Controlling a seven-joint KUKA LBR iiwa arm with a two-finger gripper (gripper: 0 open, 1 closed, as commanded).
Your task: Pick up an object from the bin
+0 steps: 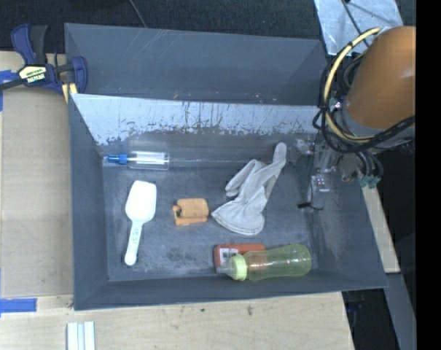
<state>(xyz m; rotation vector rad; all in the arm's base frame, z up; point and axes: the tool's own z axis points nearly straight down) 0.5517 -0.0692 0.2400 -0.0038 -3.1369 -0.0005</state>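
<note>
My gripper (317,184) hangs low at the right side of the bin, close to the right wall. Just to its left lies a crumpled white glove (248,199), stretched from the back wall towards the bin's middle; gripper and glove are apart. Below the gripper, along the front wall, a clear yellowish bottle (272,262) with a pale green cap lies on its side. Nothing shows in the gripper's grasp.
A small orange-brown block (191,211) sits mid-bin. A white scoop (138,217) lies at the left, and a clear syringe with a blue tip (141,160) rests along the back wall. The arm's orange cover and cables hang over the right rim.
</note>
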